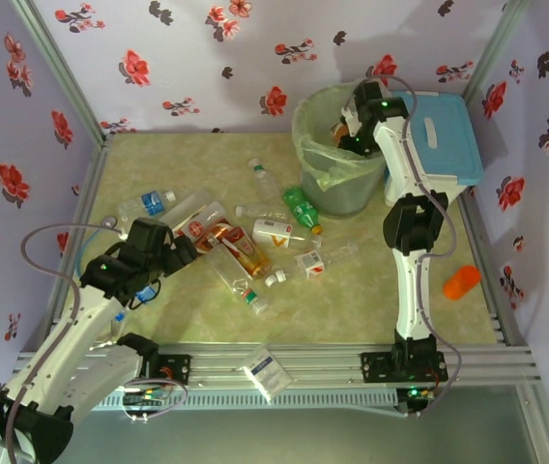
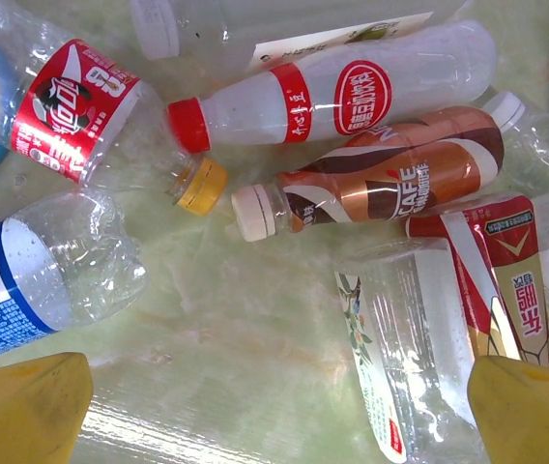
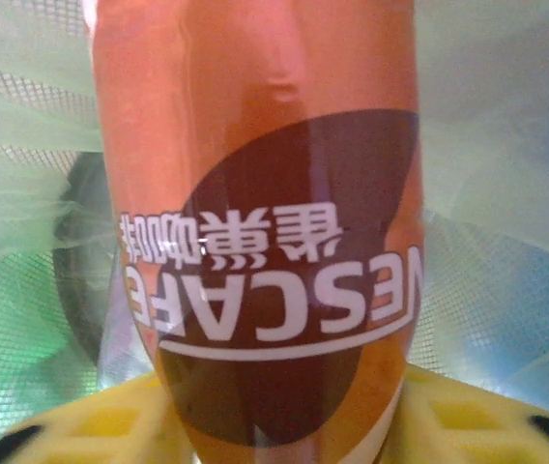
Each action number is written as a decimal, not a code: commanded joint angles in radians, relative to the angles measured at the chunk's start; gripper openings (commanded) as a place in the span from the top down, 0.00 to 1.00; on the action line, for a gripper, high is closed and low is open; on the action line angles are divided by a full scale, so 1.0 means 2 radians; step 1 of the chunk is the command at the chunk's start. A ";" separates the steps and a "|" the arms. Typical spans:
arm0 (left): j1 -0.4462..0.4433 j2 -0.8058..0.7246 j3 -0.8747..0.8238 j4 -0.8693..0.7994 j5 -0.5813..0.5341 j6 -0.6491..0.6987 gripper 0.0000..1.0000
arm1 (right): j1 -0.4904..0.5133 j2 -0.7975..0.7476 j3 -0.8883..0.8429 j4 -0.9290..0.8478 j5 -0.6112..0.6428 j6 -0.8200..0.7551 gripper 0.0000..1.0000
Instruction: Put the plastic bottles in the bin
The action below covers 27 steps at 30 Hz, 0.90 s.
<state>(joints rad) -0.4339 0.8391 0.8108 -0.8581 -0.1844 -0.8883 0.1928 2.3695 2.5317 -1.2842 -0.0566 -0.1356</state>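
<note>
Plastic bottle (image 3: 255, 242), slim, orange, Nescafé-labelled, sits between my right gripper's (image 3: 284, 425) pads over the round greenish bin (image 1: 337, 193); clamped or loose, I can't tell. Seems light, slick: take mid-body. Left gripper (image 2: 276, 411) gapes empty.

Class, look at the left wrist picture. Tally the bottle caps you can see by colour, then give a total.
Red caps: 1
Yellow caps: 1
White caps: 3
Total: 5
</note>
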 commanded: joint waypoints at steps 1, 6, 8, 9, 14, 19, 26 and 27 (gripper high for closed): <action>-0.005 -0.002 -0.012 -0.008 -0.014 -0.017 0.00 | -0.003 0.002 -0.001 -0.006 -0.007 -0.007 0.38; -0.006 0.002 -0.020 0.001 -0.008 -0.021 0.00 | -0.003 -0.006 0.001 -0.007 -0.001 -0.010 0.28; -0.006 0.005 -0.017 -0.001 -0.008 -0.017 0.00 | -0.003 -0.013 0.002 -0.007 0.001 -0.011 0.27; -0.006 0.006 -0.016 -0.003 -0.009 -0.015 0.00 | -0.003 -0.017 0.002 -0.007 0.002 -0.012 0.26; -0.006 0.013 -0.007 -0.015 -0.024 -0.007 0.00 | -0.003 -0.055 0.002 -0.002 0.002 -0.008 0.24; -0.004 0.013 -0.013 -0.016 -0.052 -0.029 0.00 | -0.001 -0.110 -0.008 0.009 -0.043 0.001 0.24; 0.027 -0.022 -0.058 0.044 -0.053 -0.109 0.00 | 0.005 -0.205 -0.042 0.048 -0.073 0.025 0.23; 0.031 -0.026 -0.055 0.045 -0.053 -0.093 0.00 | 0.007 -0.218 -0.052 0.053 -0.078 0.029 0.23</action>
<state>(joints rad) -0.3893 0.8200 0.7105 -0.8165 -0.2600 -1.0393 0.1974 2.0003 2.4649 -1.2198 -0.1589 -0.1188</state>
